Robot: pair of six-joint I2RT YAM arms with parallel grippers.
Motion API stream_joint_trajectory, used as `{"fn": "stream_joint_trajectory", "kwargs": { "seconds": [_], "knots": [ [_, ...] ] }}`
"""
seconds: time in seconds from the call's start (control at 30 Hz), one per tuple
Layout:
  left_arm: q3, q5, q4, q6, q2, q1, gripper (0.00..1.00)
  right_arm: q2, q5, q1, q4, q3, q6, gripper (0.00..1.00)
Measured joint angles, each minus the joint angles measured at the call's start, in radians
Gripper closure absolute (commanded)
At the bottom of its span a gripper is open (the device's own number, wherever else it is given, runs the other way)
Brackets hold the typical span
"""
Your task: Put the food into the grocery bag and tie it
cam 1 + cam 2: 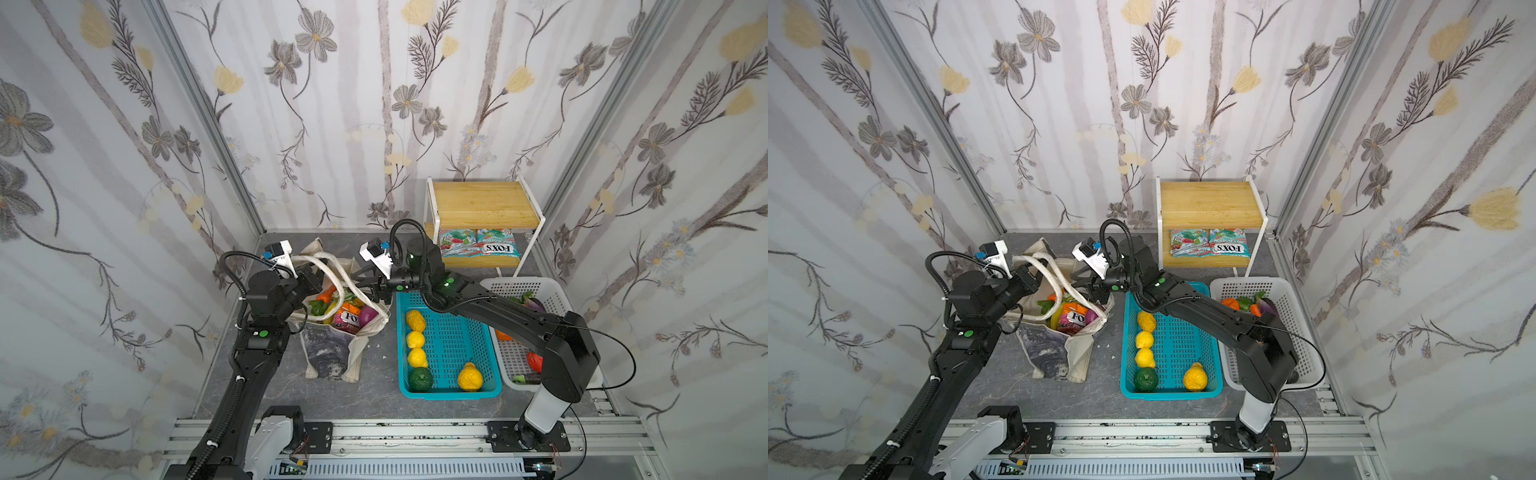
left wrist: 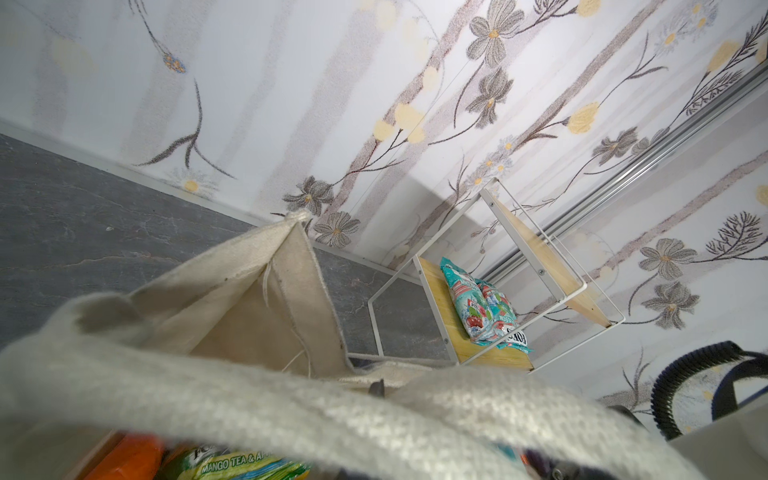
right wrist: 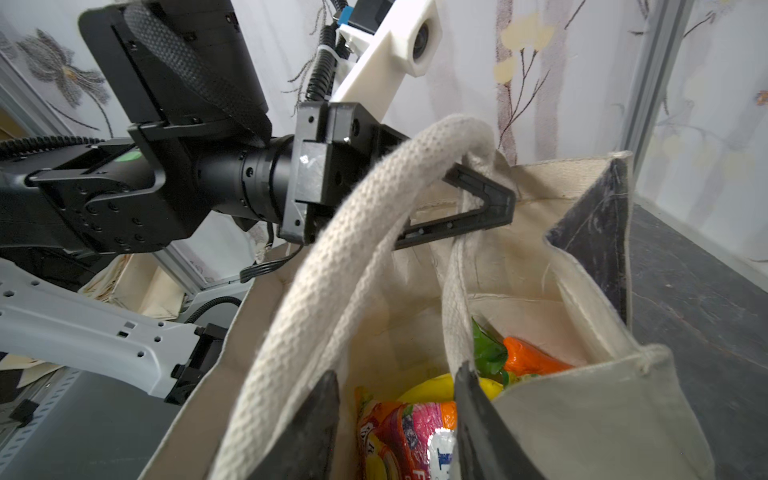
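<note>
Right up against the left wrist lens we've got a strap handle [image 2: 291, 415] of the grocery bag [image 1: 326, 353], all blurry. The bag stands open on the desk [image 1: 378, 386], over toward the left edge, with the teal basket [image 1: 451, 345] just beside it. It's pretty full already: a FOX'S candy packet [image 1: 347, 319], a carrot [image 1: 318, 307], a purple onion [image 1: 366, 316] and a banana [image 3: 432, 386].

The left gripper [image 3: 503, 203] has its jaws closed tight with a strap looped over them. We can't tell if any fabric is actually pinched.

The right gripper [image 3: 392, 415] sits at the bag's mouth on the basket side. Its jaws are partly apart and grip nothing we can see.

The teal basket holds four yellow fruit [image 1: 415, 321] and a dark green one [image 1: 419, 378]. The white basket [image 1: 519, 286] sits beside it by the right edge. The shelf rack [image 1: 484, 203] in the back right corner holds two more packets [image 1: 496, 245].
</note>
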Motion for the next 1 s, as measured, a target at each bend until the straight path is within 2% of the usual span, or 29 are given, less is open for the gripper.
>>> {"fn": "stream_joint_trajectory", "kwargs": {
  "seconds": [0.2,0.53,0.63,0.73,0.83,0.87,1.0],
  "knots": [
    [-0.016,-0.01,0.007,-0.003,0.001,0.0,1.0,0.015,-0.06,0.006,0.009,0.015,0.041,0.54],
    [-0.016,-0.012,0.014,-0.018,-0.003,0.001,1.0,0.08,0.011,0.042,-0.039,0.11,0.047,0.59],
    [-0.016,-0.011,0.014,-0.026,-0.002,0.001,1.0,0.092,0.047,0.051,-0.049,0.137,0.047,0.69],
    [-0.016,-0.01,0.014,-0.033,-0.002,0.001,1.0,0.1,0.067,0.057,-0.05,0.147,0.059,0.74],
    [-0.016,-0.008,0.014,-0.04,-0.008,0.001,1.0,0.105,0.09,0.059,-0.051,0.151,0.066,0.97],
    [-0.016,-0.008,0.014,-0.042,-0.011,0.001,1.0,0.107,0.11,0.061,-0.059,0.157,0.074,1.0],
    [0.018,-0.002,-0.027,-0.043,-0.022,0.01,1.0,0.11,0.221,0.079,-0.121,0.191,0.089,1.0]
  ]
}}
